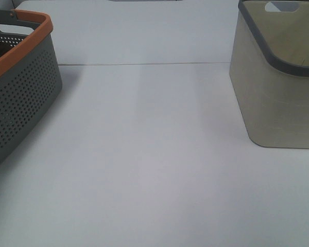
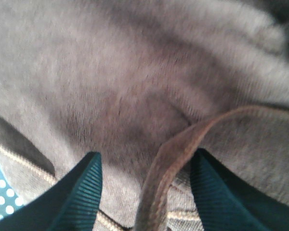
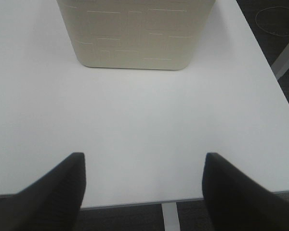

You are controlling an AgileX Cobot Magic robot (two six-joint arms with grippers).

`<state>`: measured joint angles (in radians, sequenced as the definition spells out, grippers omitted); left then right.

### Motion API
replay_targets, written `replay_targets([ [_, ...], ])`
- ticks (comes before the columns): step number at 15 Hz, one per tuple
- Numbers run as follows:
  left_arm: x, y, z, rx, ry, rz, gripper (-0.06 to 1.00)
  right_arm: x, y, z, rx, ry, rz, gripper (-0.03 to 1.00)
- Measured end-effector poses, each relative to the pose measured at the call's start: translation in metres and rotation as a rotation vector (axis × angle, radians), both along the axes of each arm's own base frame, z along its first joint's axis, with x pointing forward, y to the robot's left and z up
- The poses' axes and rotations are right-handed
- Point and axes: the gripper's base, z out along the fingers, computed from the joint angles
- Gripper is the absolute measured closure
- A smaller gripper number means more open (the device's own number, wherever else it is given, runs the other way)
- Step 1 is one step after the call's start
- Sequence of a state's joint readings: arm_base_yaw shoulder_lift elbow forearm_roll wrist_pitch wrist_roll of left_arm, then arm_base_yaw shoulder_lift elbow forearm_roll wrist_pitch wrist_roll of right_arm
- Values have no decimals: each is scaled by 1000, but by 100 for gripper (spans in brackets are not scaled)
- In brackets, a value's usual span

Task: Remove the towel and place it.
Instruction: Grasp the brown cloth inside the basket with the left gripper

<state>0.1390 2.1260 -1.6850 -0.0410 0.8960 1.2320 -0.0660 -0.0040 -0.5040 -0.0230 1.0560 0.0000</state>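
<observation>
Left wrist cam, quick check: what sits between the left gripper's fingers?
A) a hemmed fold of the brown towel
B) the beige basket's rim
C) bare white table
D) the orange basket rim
A: in the left wrist view, the left gripper has one finger on each side of a raised, hemmed fold of the towel, which fills the view.
</observation>
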Motion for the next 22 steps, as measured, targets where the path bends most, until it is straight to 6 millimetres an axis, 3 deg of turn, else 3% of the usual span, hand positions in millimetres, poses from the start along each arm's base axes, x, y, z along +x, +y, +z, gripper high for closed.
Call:
replay_targets([
  [2,0,0,0,0,0,1,42,0,0,0,0,0,0,37],
  [4,0,0,0,0,0,1,52,0,0,0,0,0,0,37],
  [6,0,0,0,-4,0,11,73,0,0,0,0,0,0,37],
  [8,0,-1,0,-4,1,57,86,0,0,0,0,0,0,37],
  [14,-1,-3,5,10,-1,58,94,0,0,0,0,0,0,37],
  [20,-17,-5,72,6,-148,84,94,0,0,0,0,0,0,37],
  [22,-32,-8,97,-26,-157,146,94,0,0,0,0,0,0,37],
])
